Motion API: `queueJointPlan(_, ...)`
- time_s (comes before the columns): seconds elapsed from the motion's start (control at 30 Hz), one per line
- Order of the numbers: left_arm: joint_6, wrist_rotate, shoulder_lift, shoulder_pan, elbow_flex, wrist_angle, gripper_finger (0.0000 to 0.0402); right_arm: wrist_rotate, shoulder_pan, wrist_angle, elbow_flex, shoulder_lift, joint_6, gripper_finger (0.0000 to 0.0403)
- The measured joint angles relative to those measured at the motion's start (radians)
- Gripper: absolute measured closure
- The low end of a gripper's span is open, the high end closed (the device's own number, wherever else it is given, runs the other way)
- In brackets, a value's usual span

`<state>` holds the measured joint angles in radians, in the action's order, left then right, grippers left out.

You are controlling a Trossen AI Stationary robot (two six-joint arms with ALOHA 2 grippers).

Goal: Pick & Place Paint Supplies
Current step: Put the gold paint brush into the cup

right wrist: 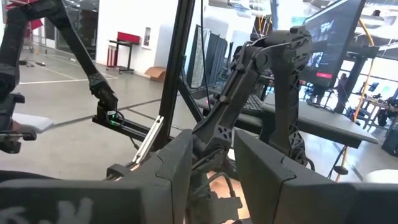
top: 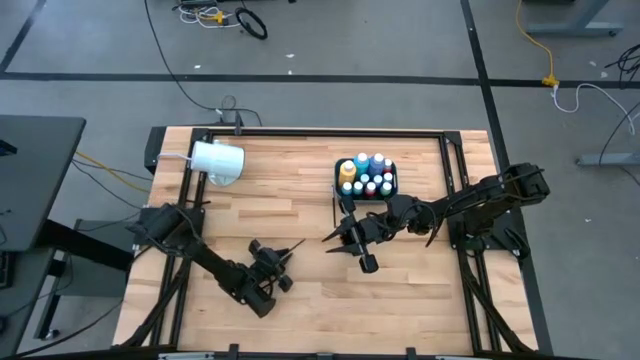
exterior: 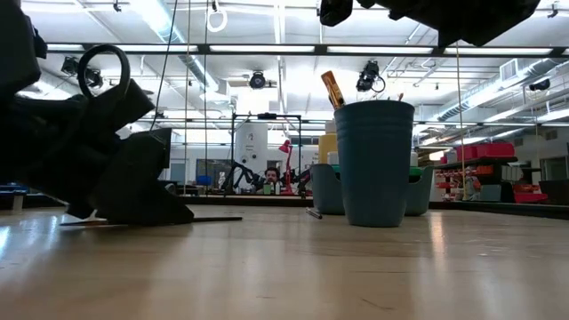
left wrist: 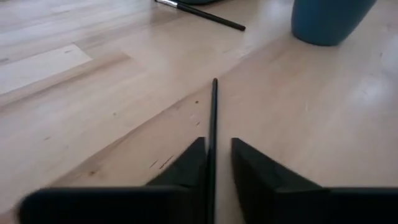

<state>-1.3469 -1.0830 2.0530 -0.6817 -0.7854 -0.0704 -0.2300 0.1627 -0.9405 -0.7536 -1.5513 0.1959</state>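
A thin dark brush [left wrist: 214, 112] lies on the wooden table, its handle running back between the fingers of my left gripper [left wrist: 217, 142]. That gripper is low over the table's near left part [top: 283, 258] and open by a narrow gap. A blue cup [exterior: 373, 160] stands ahead of it on its base with one brush [exterior: 332, 89] leaning inside. Another brush [left wrist: 199, 12] lies flat beside the cup. Small paint bottles [top: 367, 178] stand upright in a dark tray farther back. My right gripper [right wrist: 211, 140] hangs open high above the table's middle [top: 340, 238], holding nothing. My left gripper has its open fingers on either side of the brush's handle [left wrist: 211, 155], coming low from the table's near left and lying along the brush. The handle runs close by one finger's inner side [left wrist: 198, 155]. I cannot tell whether it touches. The brush's far end [left wrist: 214, 82] rests on the table.
A large white cup [top: 217, 162] lies on its side at the far left. A black frame [top: 320, 132] runs around the table's edges. Bare wood lies along the table's near side [top: 400, 310].
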Motion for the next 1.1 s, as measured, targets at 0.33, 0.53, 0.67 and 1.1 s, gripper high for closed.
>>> queueJointPlan(0.33, -0.011, 0.006, -0.033, -0.012, 0.006, 0.001, 0.0388, 0.001, 0.000, -0.001, 0.000, 0.000, 0.001, 0.0279)
queueJointPlan(0.53, 0.165, 0.033, -0.177, -0.015, 0.010, -0.008, 0.0395, 0.002, 0.000, -0.003, 0.000, 0.000, 0.005, 0.0279)
queueJointPlan(0.67, 0.293, 0.007, -0.285, -0.013, 0.008, 0.004, 0.0401, 0.002, 0.000, -0.002, 0.000, 0.000, 0.005, 0.0279)
queueJointPlan(1.1, 0.439, 0.225, -0.430, 0.005, 0.006, -0.064, 0.0371, 0.002, 0.002, 0.104, -0.021, 0.001, -0.033, 0.0279)
